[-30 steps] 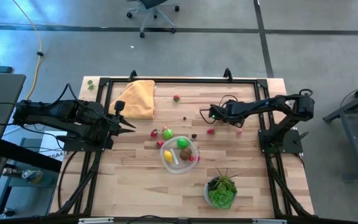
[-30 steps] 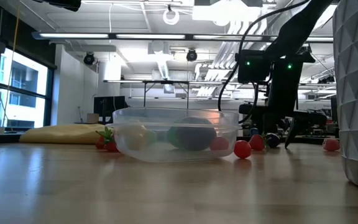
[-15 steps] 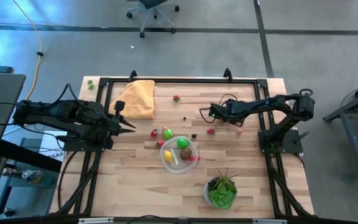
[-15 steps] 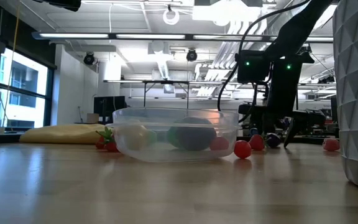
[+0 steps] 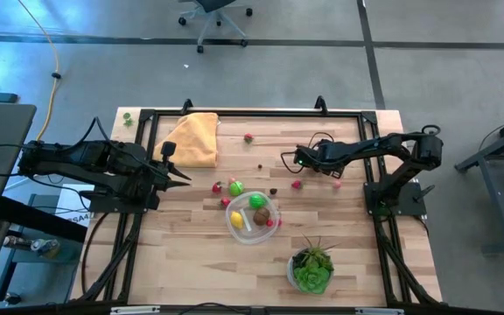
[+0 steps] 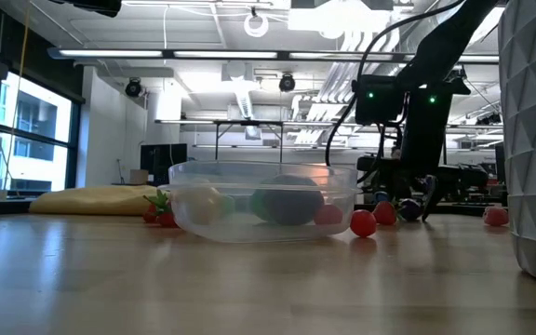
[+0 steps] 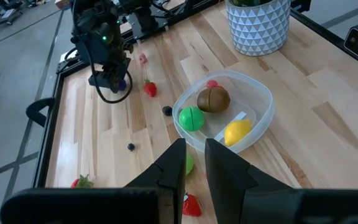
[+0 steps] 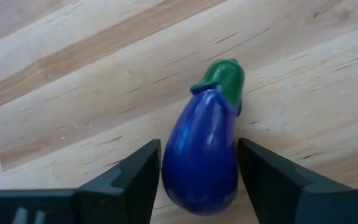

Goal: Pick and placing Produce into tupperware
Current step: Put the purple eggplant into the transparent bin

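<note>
So, quick rundown, working from the fingers out:

right fingers: the right gripper (image 8: 197, 180) is down at the counter (image 5: 191, 254) with its two fingers (image 8: 129, 180) either side of a toy eggplant (image 8: 204, 155). Spread, with a thin gap showing on each side, so not pinching it as far as I can tell.

eggplant pose: lying flat on the wood. Long axis runs straight out along the line of the fingers, fat purple end nearest the wrist, green cap (image 8: 224, 76) pointing away from it.

where that is: right half of the counter, up and to the right of the tupperware (image 5: 254, 217), with a red piece (image 5: 297, 184) just beside the gripper.

step in hand: looks to me like the grasp on the eggplant, pick not finished.

next move: I'd say squeeze across the narrow width, lift clear, carry it over to the tupperware and drop it in.

tupperware so far: a green ball (image 7: 191, 118), a brown piece (image 7: 214, 98) and a lemon (image 7: 236, 131) already inside.

still loose: several strawberries, another green ball and a few tiny bits on the wood.

left fingers: the left gripper (image 7: 192, 163) waits at the left edge, pressed nearly together, holding nothing.
</note>
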You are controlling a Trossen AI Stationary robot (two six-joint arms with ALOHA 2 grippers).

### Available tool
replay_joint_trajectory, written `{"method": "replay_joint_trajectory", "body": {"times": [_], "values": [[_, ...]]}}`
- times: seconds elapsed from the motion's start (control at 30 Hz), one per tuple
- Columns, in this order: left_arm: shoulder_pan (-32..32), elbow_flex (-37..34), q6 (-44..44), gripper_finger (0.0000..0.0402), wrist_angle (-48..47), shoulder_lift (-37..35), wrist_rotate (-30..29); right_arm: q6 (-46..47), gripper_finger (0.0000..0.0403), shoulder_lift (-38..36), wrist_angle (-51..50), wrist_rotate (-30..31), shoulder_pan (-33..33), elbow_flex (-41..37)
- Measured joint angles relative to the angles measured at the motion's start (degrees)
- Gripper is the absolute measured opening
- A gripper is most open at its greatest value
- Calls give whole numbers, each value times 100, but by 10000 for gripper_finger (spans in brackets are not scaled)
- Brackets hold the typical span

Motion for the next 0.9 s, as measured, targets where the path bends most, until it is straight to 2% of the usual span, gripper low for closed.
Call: {"method": "replay_joint_trajectory", "body": {"times": [0.53, 0.9], "values": [[-1, 0, 1, 51, 1, 1, 0, 1, 159, -4, 45, -87, 2, 4], [0, 0, 2, 51, 0, 0, 0, -66, 156, -7, 57, -77, 2, 4]]}}
